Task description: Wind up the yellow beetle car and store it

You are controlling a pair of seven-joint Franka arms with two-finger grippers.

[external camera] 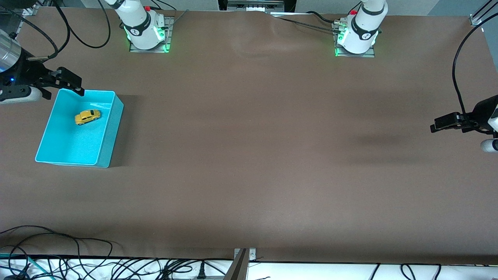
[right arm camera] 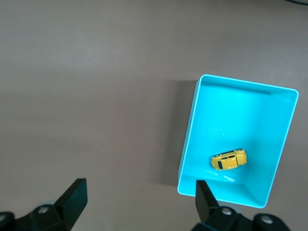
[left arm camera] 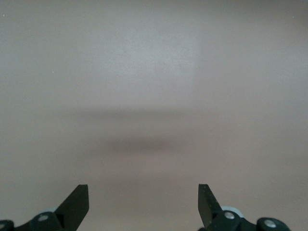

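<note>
The right gripper (external camera: 72, 83) pokes in from the frame's edge with its arm cut away above it — and one fingertip covers a corner of the teal bin (external camera: 113, 128). The left gripper (external camera: 441, 127) is clipped too, most of its body out of frame. The yellow beetle car (external camera: 87, 117) — small, but its wheels and windows can be made out.

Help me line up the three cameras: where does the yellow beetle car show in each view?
Front view: the yellow beetle car lies inside the teal bin, toward the right arm's end of the table.
Left wrist view: not in it; only bare table shows.
Right wrist view: the car lies in the bin, on its wheels.
Shared landmark: the teal bin, in the front and right wrist views.
</note>
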